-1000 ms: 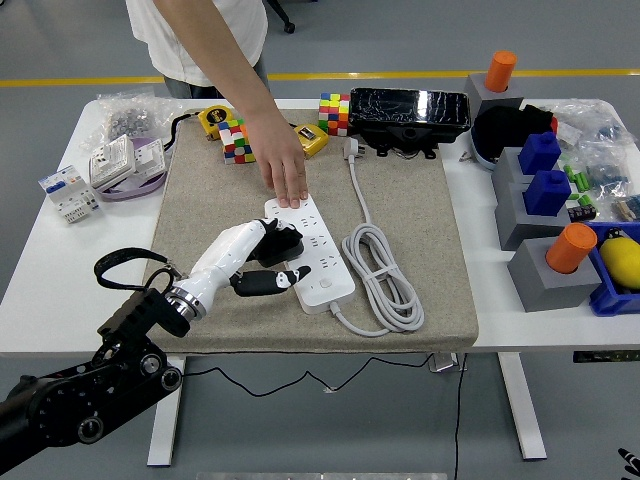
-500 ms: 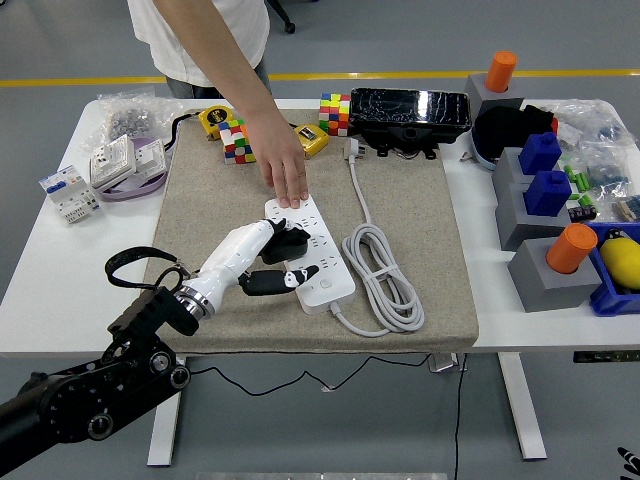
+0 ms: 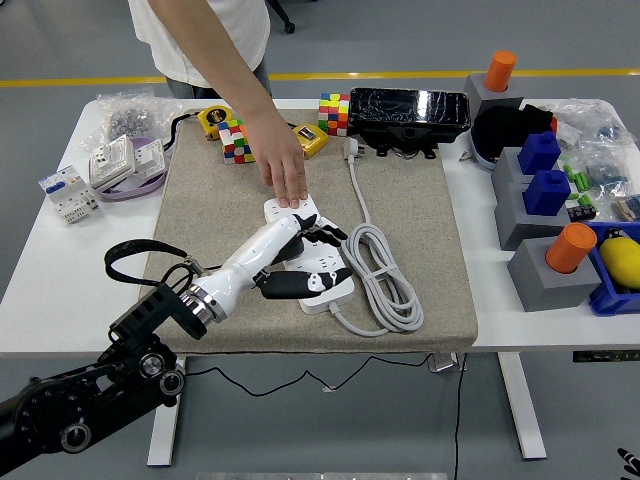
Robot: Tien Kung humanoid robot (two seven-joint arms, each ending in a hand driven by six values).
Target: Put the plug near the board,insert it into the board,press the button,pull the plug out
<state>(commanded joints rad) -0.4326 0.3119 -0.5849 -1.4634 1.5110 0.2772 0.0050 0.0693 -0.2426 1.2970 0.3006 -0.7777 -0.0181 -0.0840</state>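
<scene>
A white power strip (image 3: 338, 291) lies on the beige mat (image 3: 410, 200), its far end held down by a person's hand (image 3: 288, 182). My left hand (image 3: 305, 255), white with black fingertips, reaches in from the lower left and hovers over the middle of the strip. Its fingers (image 3: 322, 233) reach past a black plug (image 3: 300, 236), which sits right above the strip's sockets. I cannot tell whether the prongs are in a socket. The thumb (image 3: 298, 284) lies across the strip's near part, hiding the sockets there. My right hand just shows at the lower right corner.
The strip's grey cable (image 3: 385, 275) lies coiled to its right, ending in a plug (image 3: 352, 150). Rubik's cubes (image 3: 237, 142), a yellow tape measure (image 3: 309, 139) and a black box (image 3: 410, 112) stand at the back. Grey blocks with blue and orange pegs (image 3: 545, 215) fill the right side.
My left hand has moved right and farther over the strip, past the black plug. The person's hand has stayed on the strip's far end.
</scene>
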